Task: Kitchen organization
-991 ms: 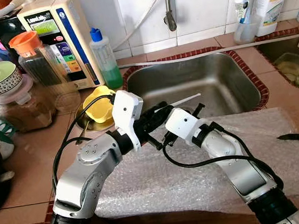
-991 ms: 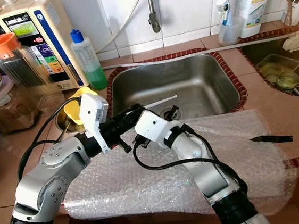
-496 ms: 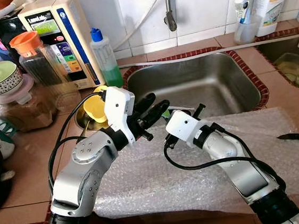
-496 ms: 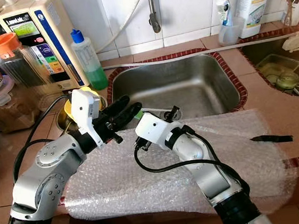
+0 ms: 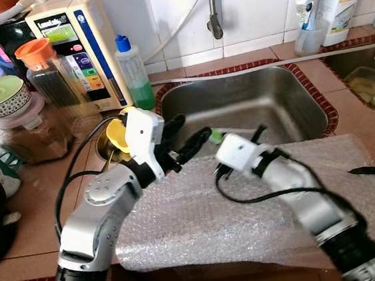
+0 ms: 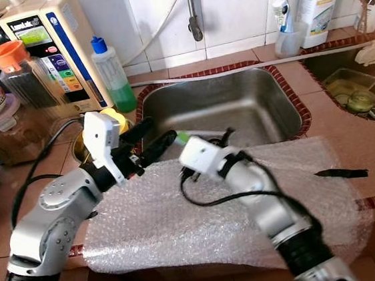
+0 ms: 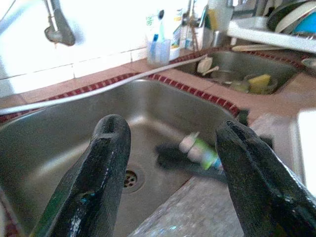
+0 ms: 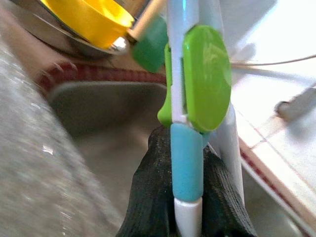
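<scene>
Over the steel sink (image 5: 250, 100), green-and-white toothbrush (image 8: 190, 98) pinched in the right gripper (image 8: 185, 197); left gripper (image 7: 170, 158) spread wide just beside it. Risk of a drop into the basin if the right fingers let go.

toothbrush (image 8: 190, 98): green, blue, white | bowl (image 5: 117, 132): yellow | sink (image 5: 250, 100): silver
</scene>
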Robot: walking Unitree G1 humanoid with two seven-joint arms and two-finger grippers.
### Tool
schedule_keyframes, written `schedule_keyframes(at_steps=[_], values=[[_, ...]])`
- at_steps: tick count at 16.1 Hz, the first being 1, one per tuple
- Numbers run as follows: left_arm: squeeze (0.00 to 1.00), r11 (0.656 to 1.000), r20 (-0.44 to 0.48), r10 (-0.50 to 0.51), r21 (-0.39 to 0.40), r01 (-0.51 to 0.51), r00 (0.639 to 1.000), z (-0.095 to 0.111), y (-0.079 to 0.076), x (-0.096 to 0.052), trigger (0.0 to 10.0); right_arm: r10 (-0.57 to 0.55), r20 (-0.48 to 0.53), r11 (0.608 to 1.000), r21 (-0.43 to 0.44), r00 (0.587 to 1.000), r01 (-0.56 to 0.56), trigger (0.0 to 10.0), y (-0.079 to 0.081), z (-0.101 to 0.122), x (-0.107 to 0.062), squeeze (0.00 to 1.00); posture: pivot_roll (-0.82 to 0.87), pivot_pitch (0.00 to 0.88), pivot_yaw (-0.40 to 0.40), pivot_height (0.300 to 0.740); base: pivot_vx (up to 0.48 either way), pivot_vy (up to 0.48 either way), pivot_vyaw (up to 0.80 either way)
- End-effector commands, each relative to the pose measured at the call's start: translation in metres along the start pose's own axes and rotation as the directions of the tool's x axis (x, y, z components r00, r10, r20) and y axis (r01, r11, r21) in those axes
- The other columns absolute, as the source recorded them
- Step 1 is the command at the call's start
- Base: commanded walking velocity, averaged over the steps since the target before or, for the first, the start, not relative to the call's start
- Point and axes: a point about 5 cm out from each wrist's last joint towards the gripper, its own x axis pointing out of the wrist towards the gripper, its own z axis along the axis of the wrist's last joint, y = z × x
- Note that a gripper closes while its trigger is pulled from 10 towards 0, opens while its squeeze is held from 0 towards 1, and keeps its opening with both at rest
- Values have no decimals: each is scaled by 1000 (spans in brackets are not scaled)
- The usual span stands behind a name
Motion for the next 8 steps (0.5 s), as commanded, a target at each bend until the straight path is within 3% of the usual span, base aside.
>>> schedule_keyframes(at_steps=[1, 5, 8], values=[[1000, 1000, -16, 22, 17, -22, 1000, -2, 8, -4, 10000, -12, 8, 1000, -11, 1000, 12, 0, -5, 0, 2, 0, -290, 72, 167, 740, 0, 0, 0], [1000, 994, -59, 95, 62, -92, 994, -13, 21, -12, 10000, -75, -36, 996, -51, 997, 73, 78, -36, -19, -3, 0, -285, 77, 172, 740, 0, 0, 0], [1000, 990, -96, 113, 93, -104, 989, -20, 25, -16, 10000, -95, -50, 993, -79, 994, 91, 1137, -50, -28, -7, 0, -280, 83, 175, 740, 0, 0, 0]])
